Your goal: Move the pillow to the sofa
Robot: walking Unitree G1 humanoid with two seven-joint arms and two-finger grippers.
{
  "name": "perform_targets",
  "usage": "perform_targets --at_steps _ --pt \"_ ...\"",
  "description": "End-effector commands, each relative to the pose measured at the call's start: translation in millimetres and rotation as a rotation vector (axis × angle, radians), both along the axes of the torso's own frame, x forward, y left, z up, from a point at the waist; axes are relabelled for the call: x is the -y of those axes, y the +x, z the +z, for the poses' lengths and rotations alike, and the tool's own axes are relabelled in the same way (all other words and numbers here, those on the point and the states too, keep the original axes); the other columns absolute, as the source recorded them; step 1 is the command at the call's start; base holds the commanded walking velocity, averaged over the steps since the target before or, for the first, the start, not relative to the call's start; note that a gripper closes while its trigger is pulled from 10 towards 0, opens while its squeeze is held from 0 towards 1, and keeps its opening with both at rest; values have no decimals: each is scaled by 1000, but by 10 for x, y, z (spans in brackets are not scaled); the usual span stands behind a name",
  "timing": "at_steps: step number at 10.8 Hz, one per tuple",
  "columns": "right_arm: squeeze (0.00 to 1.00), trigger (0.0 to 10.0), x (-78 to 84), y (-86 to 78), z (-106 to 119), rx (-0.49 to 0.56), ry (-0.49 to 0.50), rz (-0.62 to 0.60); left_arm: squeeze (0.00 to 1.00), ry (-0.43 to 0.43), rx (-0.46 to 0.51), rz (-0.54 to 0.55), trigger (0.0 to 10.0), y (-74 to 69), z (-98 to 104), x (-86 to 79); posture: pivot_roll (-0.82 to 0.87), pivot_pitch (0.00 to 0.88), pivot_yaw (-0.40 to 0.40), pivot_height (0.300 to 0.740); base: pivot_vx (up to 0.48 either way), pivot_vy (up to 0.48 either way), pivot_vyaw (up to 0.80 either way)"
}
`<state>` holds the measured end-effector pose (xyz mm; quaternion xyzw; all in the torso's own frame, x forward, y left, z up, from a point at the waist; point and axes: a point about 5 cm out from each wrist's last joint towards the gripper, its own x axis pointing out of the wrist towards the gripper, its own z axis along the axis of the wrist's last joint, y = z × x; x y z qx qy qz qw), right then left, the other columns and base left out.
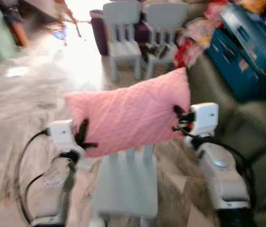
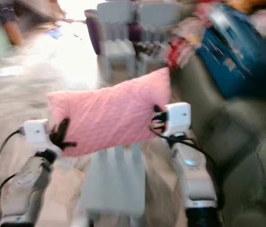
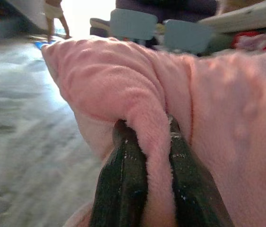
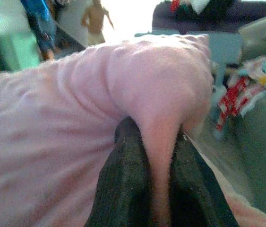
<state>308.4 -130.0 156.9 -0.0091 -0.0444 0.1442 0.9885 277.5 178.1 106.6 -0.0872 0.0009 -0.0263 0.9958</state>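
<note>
In front of the robot, up in the air, hangs the pink pillow. It is held between the two arms, above a small blue chair. In the left eye view, the left gripper pinches the pillow's low left end. The right gripper pinches its right end, which sits higher, so the pillow tilts. The grey-green sofa is off to the right, just beside the right arm. A blue case and heaps of bright things lie on its far part. Two more small chairs stand further back on the floor.

The right eye view shows the same scene, but more blurred. It looks as if the robot is turning or walking.

In the left wrist view, the two black fingers are nearly closed. A thick fold of the pink pillow is squeezed between them. A person's legs stand far away by the bright light.

In the right wrist view, the black fingers are also nearly closed on a bunched fold of pillow. The sofa's seat shows beside it.

I think the pillow is picked up and is being carried now. Next, the robot should face the sofa, bring both arms over a bare part of the seat, lower the pillow, and open both grippers together.
</note>
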Motion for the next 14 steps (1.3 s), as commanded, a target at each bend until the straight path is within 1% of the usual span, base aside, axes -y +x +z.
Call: perform_targets --at_steps 1,9,11,12,13,14 --pt "0 10000 172 -22 87 39 -6 -55 0 -9 25 -45 10000 47 65 136 -141 0 5 740 0 0 0" --pt "0 10000 153 -8 115 42 -3 -40 0 -14 -22 -57 10000 47 -9 158 -141 0 0 740 0 0 0" --pt "0 10000 144 -15 111 40 2 -35 0 4 -56 -99 10000 50 -26 223 -140 0 0 740 0 0 0" --pt "0 10000 142 -16 110 38 5 -34 0 -6 -67 -98 10000 56 -20 226 -140 0 1 740 0 0 0" --pt "0 10000 144 -10 100 24 20 -40 0 -33 -82 -113 10000 93 22 230 -141 0 -1 740 0 0 0" --pt "0 10000 144 1 77 0 22 -45 0 -65 -62 -100 10000 117 61 225 -143 0 -1 740 0 0 -800"
